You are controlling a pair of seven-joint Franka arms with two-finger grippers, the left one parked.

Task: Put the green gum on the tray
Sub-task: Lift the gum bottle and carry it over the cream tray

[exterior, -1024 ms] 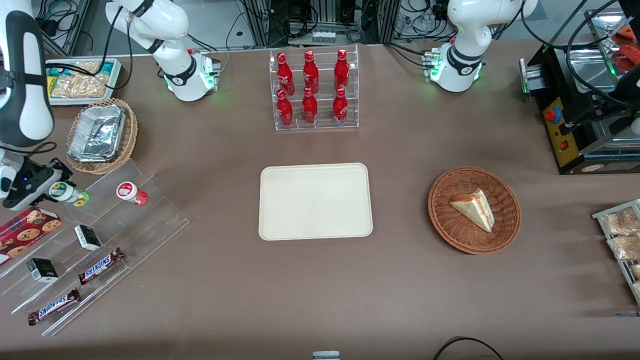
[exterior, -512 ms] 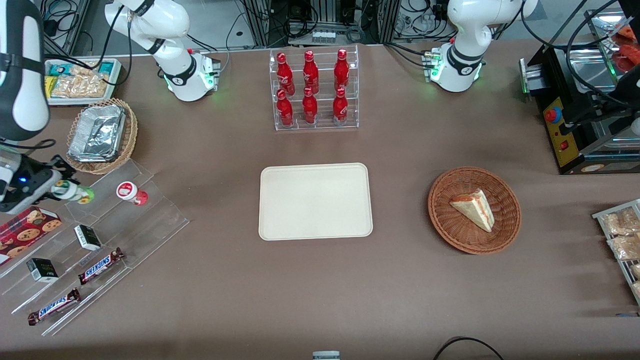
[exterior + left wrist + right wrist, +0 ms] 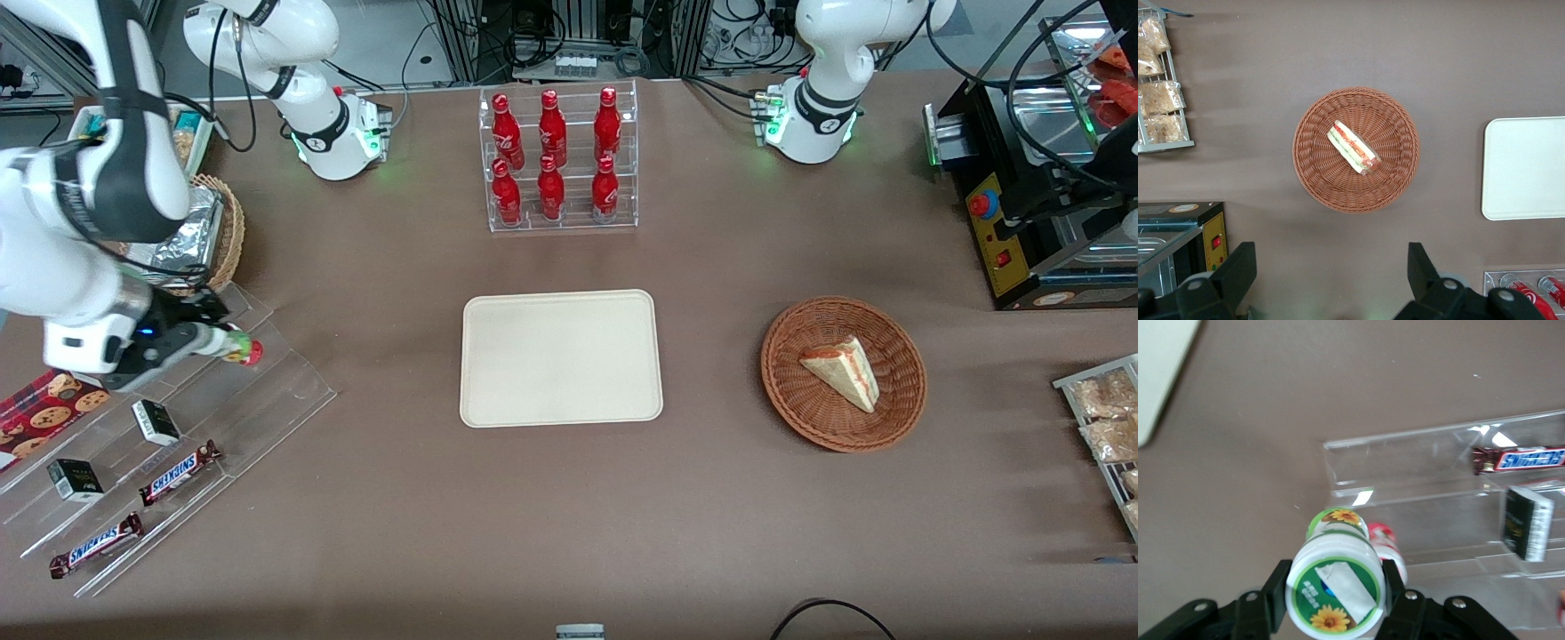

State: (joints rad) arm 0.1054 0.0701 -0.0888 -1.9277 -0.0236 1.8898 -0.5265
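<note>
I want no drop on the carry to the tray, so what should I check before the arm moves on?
1. Gripper shut on the green gum: ok.
2. Green gum lifted off the acrylic display stand: ok.
3. Red gum bottle untouched by the fingers: cannot tell.
4. Tray has free room: ok.
5. Table between the stand and the tray free of objects: ok.

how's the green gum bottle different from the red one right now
The green gum is clamped in the hand, lifted over the clear stepped display; the red gum is free, lower down at the display. The green has a green-and-yellow flower label; the red has a red body. Both are small cylindrical bottles.
</note>
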